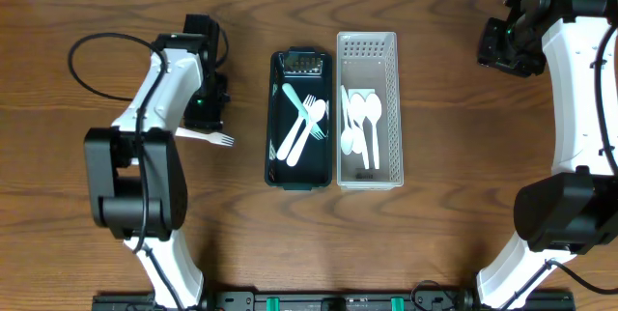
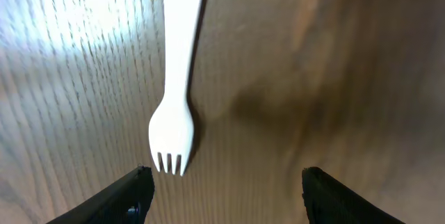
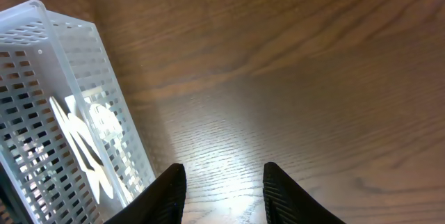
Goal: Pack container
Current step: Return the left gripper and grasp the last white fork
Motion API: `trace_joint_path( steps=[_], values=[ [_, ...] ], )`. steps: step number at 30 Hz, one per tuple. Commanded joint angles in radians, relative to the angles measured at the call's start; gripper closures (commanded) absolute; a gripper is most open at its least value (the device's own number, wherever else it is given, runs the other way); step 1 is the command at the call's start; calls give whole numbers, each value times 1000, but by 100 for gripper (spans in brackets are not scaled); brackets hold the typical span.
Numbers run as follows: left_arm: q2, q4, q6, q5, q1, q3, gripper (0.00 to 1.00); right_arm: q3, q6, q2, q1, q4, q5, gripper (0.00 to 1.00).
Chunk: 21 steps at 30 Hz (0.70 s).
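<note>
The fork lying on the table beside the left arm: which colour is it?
The fork is plain white; the left wrist view shows it best.

Left of the dark green rectangular plastic container (image 1: 299,118), the white plastic fork (image 1: 214,138) shows its tines and part of its handle from overhead. The handle's end slips under the left arm (image 1: 164,89). In the left wrist view the handle runs off the top edge, and the left gripper (image 2: 226,200) is cut by the bottom edge. At the container's far end, a dark patch (image 1: 305,62) is too small to identify. Right of the container, the white perforated plastic basket (image 1: 367,48) is cropped left and bottom in the right wrist view, its contents blurred.
</note>
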Motion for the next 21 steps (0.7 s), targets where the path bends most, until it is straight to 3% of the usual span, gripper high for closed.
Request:
trace_joint_path(
  steps=[1,13,21],
  values=[
    [16,-8,-26,38,6,-10,29,3,-9,8,-8,-4,7,61],
    [16,21,-5,39,17,-132,28,3,-11,8,-8,-12,6,61],
    [16,154,168,38,30,-208,28,3,-11,8,-8,-27,6,61]
  ],
)
